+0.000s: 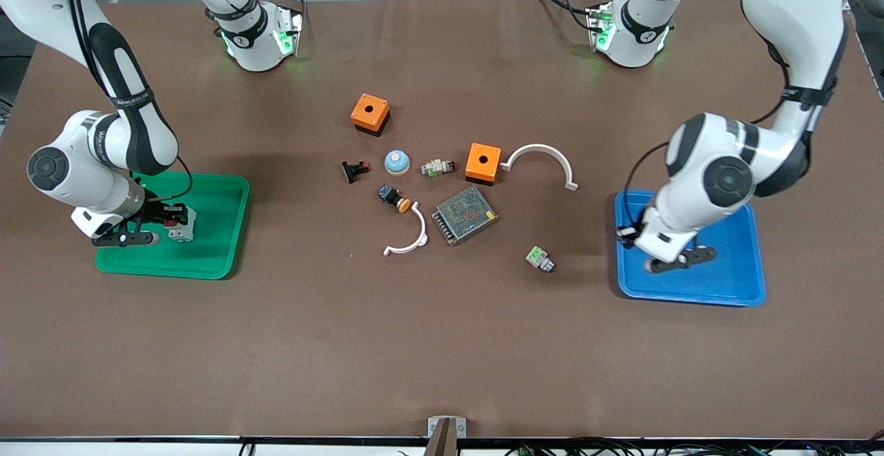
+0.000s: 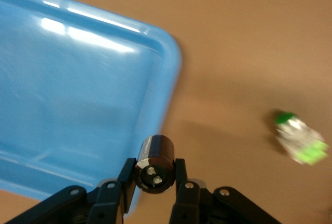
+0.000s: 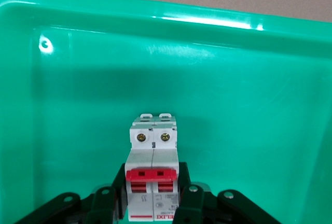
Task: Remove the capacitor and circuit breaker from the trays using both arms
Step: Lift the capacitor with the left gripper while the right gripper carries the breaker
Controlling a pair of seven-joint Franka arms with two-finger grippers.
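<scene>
So both arms are working their own tray. The left end effector is clamped on the capacitor, pinching the little black cylinder across its sides with the shiny end facing the wrist camera, and it's sitting right over the edge of the blue tray, so I'd guess it's on its way out toward the bare tabletop. The right end effector is down inside the green tray with its fingers closed on the flanks of the circuit breaker, red levers up. The breaker looks like it's resting on the tray floor, so that lift hasn't happened yet. Gripping the narrow sides makes sense, flat faces, nothing to slip. The white-green connector lies near the blue tray, something to steer clear of when setting down.
</scene>
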